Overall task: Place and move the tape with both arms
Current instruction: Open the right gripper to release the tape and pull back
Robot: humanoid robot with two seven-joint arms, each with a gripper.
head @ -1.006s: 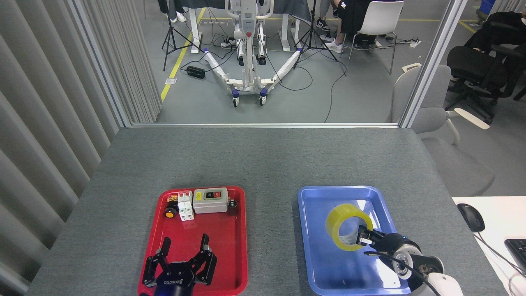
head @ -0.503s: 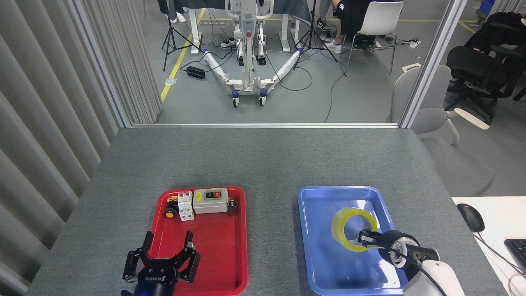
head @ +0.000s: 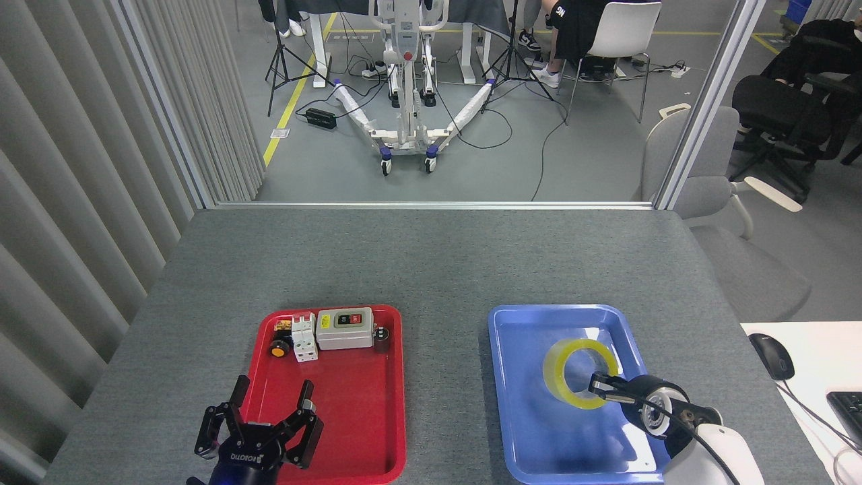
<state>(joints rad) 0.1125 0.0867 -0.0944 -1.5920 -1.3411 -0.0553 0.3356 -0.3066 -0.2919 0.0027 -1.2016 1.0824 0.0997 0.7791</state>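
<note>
- A grey table (head: 431, 263) with a felt-like, finely speckled surface fills the lower half of the frame, and 2 shallow plastic trays with rounded corners sit on it.
- The tape (head: 579, 372), a wide translucent yellow ring with a pale core, is in the blue tray (head: 532, 431) at lower right, tilted so that its hole faces us. It sits in the tray's upper right part, and we cannot tell how much of its rim touches the glossy floor.
- The red tray (head: 363, 417) at lower centre-left holds a row of small parts along its top edge: a grey rectangular switch box (head: 345, 329) with a black panel, a white blocky breaker (head: 304, 337) just left of it, an orange-capped button (head: 277, 349) further left, and a small dark cylinder (head: 382, 335) to the right of the box.
- Our right gripper (head: 601, 386) reaches in from the bottom right corner behind a white wrist, lying low over the blue tray. Its black fingertips touch the tape's lower right rim, but it is seen end-on and we cannot tell whether it is clamped.
- Our left gripper (head: 266, 411) stands at the bottom left over the near left edge of the red tray, pointing up the frame. Its 2 black fingers are spread apart and hold nothing.
</note>
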